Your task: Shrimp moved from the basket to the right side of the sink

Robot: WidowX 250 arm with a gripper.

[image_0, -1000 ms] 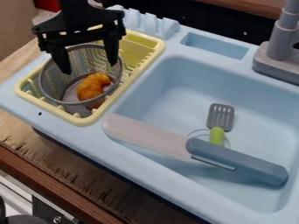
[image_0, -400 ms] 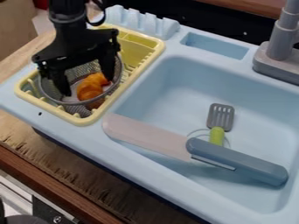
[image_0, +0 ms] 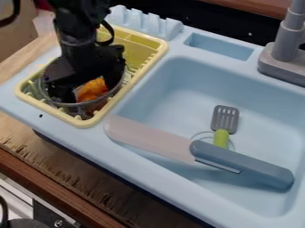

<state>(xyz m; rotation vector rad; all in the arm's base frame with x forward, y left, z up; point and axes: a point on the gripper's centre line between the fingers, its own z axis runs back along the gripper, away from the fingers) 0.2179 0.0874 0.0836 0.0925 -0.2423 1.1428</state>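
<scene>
While it hangs inside the mesh basket, at the far left of the work surface, the tool is set astride its object.

Gripper (image_0: 88, 92): black, pointing down; fingers spread, one to the left of the shrimp, one to the right. Contact with either: cannot be told.

Shrimp (image_0: 92, 90): orange, one piece, lying in the basket between the fingers. Long axis mainly left to right, its right end slightly farther away; it thus runs roughly along the line joining the fingers, which should hardly favour a squeeze from the sides.

Mesh basket (image_0: 77, 105): round, grey rim, seated in a yellow rack (image_0: 82, 124). Its wall stands close about the fingers; a straight lift would probably suit best, as an early swing right could catch the rim.

Sink (image_0: 173, 89): light blue, right of the rack. Destination: its right side.

Toy knife (image_0: 241, 162): blade over the near left edge, handle toward the near right; a release beyond it seems the safer.

Spatula (image_0: 225, 119): grey head, green handle, its near end by the knife.

Lettering: none legible on shrimp, basket or knife.
</scene>
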